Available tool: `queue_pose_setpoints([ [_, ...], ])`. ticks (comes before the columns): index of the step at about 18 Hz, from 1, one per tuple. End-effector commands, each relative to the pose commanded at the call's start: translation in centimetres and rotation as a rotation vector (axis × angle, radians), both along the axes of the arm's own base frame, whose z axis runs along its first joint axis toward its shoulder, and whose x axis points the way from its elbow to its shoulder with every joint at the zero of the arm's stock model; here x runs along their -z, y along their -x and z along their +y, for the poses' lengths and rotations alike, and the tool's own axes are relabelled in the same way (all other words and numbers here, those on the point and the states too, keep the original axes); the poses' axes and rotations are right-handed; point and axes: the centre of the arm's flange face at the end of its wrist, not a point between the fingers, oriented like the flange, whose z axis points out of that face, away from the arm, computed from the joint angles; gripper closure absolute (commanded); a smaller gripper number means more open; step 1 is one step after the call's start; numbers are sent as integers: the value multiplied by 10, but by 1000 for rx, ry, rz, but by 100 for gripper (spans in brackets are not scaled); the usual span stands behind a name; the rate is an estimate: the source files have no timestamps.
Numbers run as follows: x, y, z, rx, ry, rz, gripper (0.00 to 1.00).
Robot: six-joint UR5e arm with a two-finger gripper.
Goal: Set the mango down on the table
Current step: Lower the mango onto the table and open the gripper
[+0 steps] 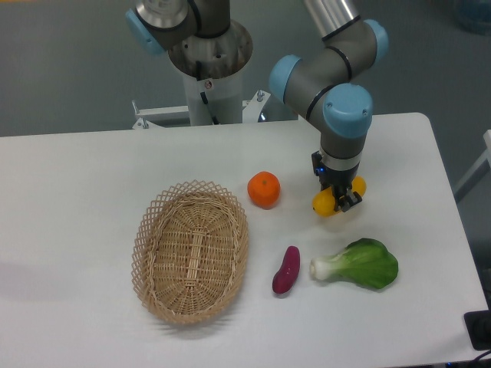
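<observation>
Mango [325,202] sits clamped between the fingers of my gripper [338,196], low over the table [92,176], orange [264,189] off beside me.

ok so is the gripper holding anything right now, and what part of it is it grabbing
Yes. The gripper is shut on the mango, clamping it across its middle, so a yellow end shows on each side of the fingers. Whether it touches the table can't be told.

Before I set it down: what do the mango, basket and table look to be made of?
Mango: smooth, glossy yellow skin; real or plastic, can't tell. Basket: woven tan wicker with an open lattice rim, matte. Table: white, flat, matte, probably laminate. The gripper is closed on the mango.
</observation>
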Motion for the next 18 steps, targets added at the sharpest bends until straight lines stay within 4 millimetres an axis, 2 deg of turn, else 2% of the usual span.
queue_pose_setpoints([
  [2, 2, -1, -1, -3, 1, -3, 50],
  [3, 1, 0, -1, -2, 1, -1, 46],
  [4, 1, 0, -1, -3, 0, 0, 33],
  [6, -2, 2, 0, -3, -4, 5, 15],
  [8, -5, 3, 1, -1, -7, 12, 4],
  [9, -15, 10, 1, -16, -19, 29, 0],
  [14, -59, 30, 11, -26, -62, 95, 0],
  [18, -114, 46, 26, -88, -97, 76, 0],
])
